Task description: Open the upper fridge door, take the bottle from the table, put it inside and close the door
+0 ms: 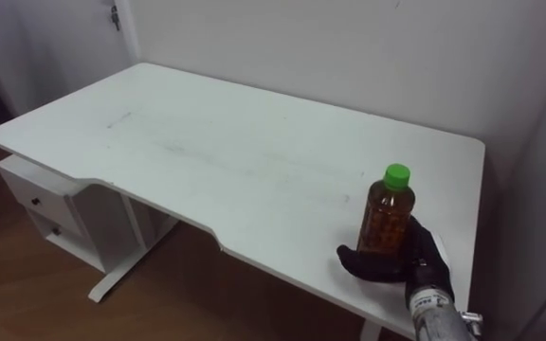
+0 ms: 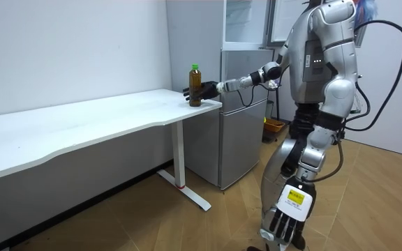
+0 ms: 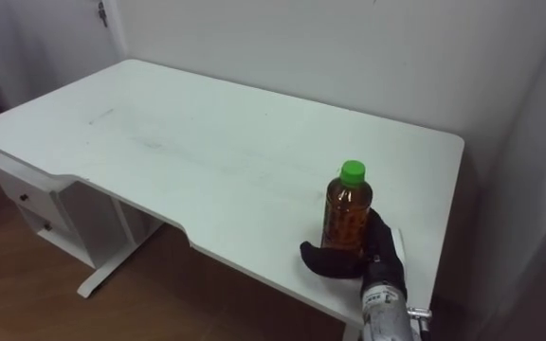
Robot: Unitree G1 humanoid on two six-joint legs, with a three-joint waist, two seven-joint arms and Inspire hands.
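Silver-grey torso, limbs; black right hand [image 1: 423, 258]; black cable behind.

A long white tabletop [image 1: 207, 142] with a curved front edge is carrying an amber plastic bottle with a green cap [image 1: 387, 213], standing upright near its right front corner. A black right hand [image 1: 391, 265] is curling round the bottle's middle, held above the surface.
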